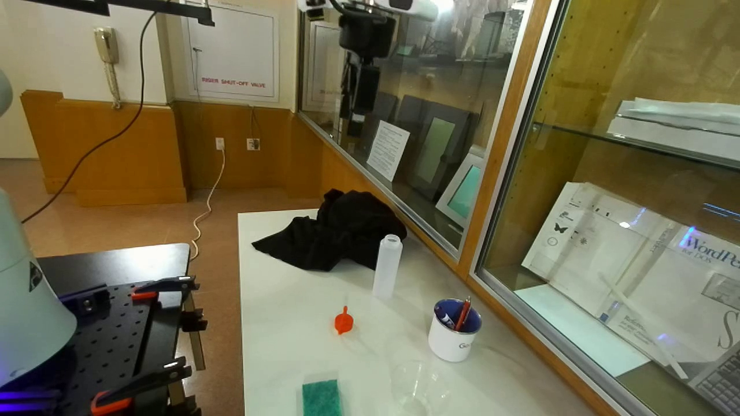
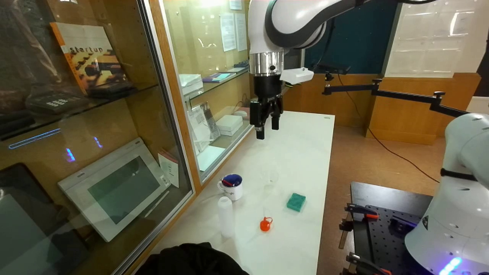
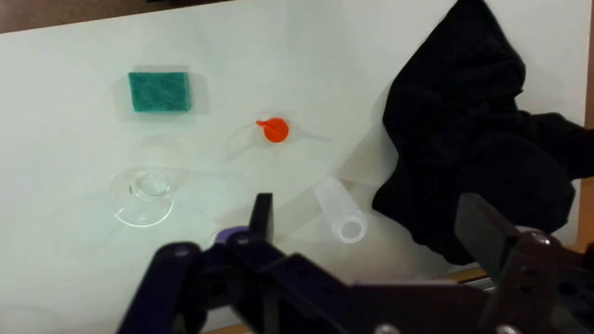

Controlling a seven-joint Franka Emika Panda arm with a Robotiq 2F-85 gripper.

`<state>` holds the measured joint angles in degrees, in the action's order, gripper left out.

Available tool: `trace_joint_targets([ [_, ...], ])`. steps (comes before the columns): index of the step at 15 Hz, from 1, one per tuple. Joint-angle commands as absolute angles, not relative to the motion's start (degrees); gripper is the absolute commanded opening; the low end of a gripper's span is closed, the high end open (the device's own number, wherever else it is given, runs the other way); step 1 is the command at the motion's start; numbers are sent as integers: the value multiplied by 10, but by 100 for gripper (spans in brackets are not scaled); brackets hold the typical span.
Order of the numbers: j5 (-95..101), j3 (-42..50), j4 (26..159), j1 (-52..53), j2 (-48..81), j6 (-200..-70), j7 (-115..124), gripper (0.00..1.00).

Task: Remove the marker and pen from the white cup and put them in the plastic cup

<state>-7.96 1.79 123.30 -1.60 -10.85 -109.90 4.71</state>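
Note:
The white cup (image 1: pixel 450 345) stands on the table by the glass case and shows blue inside in both exterior views (image 2: pixel 236 193). The pen (image 1: pixel 463 315), a slim red stick, leans in it with its end above the rim. The marker (image 1: pixel 446 319), dark with a whitish end, sits lower inside the cup; I cannot make it out elsewhere. The clear plastic cup (image 1: pixel 421 388) stands close to the white cup and shows in the wrist view (image 3: pixel 144 225). My gripper (image 2: pixel 268 131) is open and empty, high above the table. In the wrist view (image 3: pixel 366 204) its finger largely hides the white cup.
A tall white bottle (image 1: pixel 387 268) stands near the white cup. An orange cap (image 1: pixel 344 322) and a green sponge (image 1: pixel 321 398) lie on the table. A black cloth (image 1: pixel 347 231) is heaped at one end. The glass case (image 2: pixel 183 152) runs along the table's edge.

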Motion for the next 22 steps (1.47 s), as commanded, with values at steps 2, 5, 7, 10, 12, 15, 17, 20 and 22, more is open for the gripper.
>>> trace_joint_targets([
  [2, -56, 33, 1160, -31, -11, -1138, 42, 100],
  [5, -46, 38, 1137, -35, 41, -1182, 39, 100],
  [7, -42, 40, 1129, -36, 72, -1220, 43, 100],
  [10, -34, 41, 1125, -35, 114, -1275, 55, 100],
  [12, -13, 45, 1123, -30, 136, -1291, 75, 100],
  [15, -24, 41, 1135, -35, 134, -1290, 61, 100],
  [17, -24, 41, 1131, -35, 138, -1290, 61, 100],
  [20, -55, 43, 1106, -43, 179, -1301, 74, 100],
  [22, -80, 40, 1097, -53, 203, -1309, 60, 100],
])
